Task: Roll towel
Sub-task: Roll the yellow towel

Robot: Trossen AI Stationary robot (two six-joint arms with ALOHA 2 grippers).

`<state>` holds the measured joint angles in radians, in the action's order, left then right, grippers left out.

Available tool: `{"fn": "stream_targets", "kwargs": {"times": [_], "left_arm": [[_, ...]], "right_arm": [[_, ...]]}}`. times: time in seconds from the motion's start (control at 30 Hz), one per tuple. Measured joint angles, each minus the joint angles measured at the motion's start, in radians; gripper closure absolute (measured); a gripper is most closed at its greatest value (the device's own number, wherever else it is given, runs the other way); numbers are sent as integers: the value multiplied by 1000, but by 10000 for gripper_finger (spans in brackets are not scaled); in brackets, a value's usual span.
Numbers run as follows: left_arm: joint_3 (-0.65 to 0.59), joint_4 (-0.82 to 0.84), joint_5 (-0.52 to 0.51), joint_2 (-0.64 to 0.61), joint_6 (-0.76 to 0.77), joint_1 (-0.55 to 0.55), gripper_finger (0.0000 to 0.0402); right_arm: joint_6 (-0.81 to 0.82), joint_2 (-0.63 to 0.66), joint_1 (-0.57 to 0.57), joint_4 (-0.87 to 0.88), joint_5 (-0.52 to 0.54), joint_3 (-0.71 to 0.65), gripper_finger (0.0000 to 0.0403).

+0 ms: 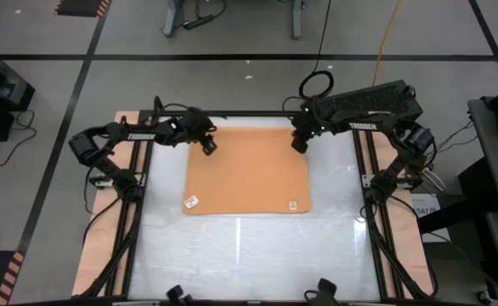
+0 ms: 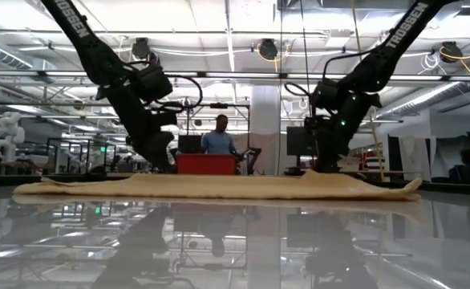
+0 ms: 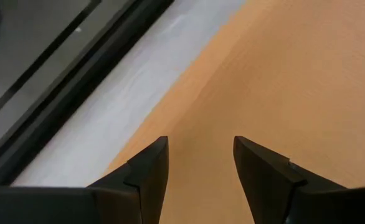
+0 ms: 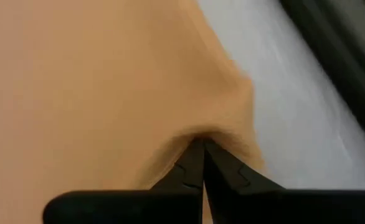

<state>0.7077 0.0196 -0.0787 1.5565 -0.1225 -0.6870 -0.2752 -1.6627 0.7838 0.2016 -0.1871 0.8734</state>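
1. While the towel [image 1: 247,170] lies spread flat on the table [image 1: 249,255], we see it fill the middle of the high view, its far edge close to the table's upper rail.
2. We see two small white tags on its lower edge in the high view, one at the lower left corner [image 1: 191,201] and one near the lower right corner [image 1: 292,205].
3. We find the left gripper [image 1: 208,144] over the towel's upper left corner in the high view, its arm coming in from the left of the frame.
4. In the left wrist view its jaws stand apart, with orange cloth showing in the gap between the two dark fingers [image 3: 148,171]; we cannot tell whether the tips touch the cloth.
5. We find the right gripper [image 1: 300,143] at the towel's upper right corner in the high view, its arm reaching in from the right.
6. In the right wrist view its jaws are together, pinching the cloth, which puckers into a small ridge at the fingertips [image 4: 198,155].
7. In the low view the towel [image 2: 219,186] is a low, flat band across the middle of the frame, with a slight hump right of centre under one arm.
8. Behind the table in the low view, we see a person [image 2: 219,140] standing at centre, behind a red box [image 2: 205,164].
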Motion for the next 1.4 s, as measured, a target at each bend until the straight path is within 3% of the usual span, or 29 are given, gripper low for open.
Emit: {"fn": "stream_targets", "kwargs": {"times": [0.13,0.23,0.37,0.57,0.83,1.13,1.4], "left_arm": [[1,-170,104,24,-15,2,232],[15,-186,111,37,-15,2,255],[37,-136,83,66,-16,-24,288],[40,-78,77,131,-16,-63,319],[42,-51,71,160,10,-73,322],[39,-16,18,18,56,-3,323],[39,128,40,-103,42,146,323]], "right_arm": [[53,1,-66,-131,-4,5,403],[82,-4,-114,-123,8,54,403],[78,-4,-156,13,153,131,403],[18,-6,-146,50,181,164,403],[-14,-84,-62,56,133,164,403],[-17,-170,-10,66,131,163,403],[14,-56,-63,177,140,163,403]]}}
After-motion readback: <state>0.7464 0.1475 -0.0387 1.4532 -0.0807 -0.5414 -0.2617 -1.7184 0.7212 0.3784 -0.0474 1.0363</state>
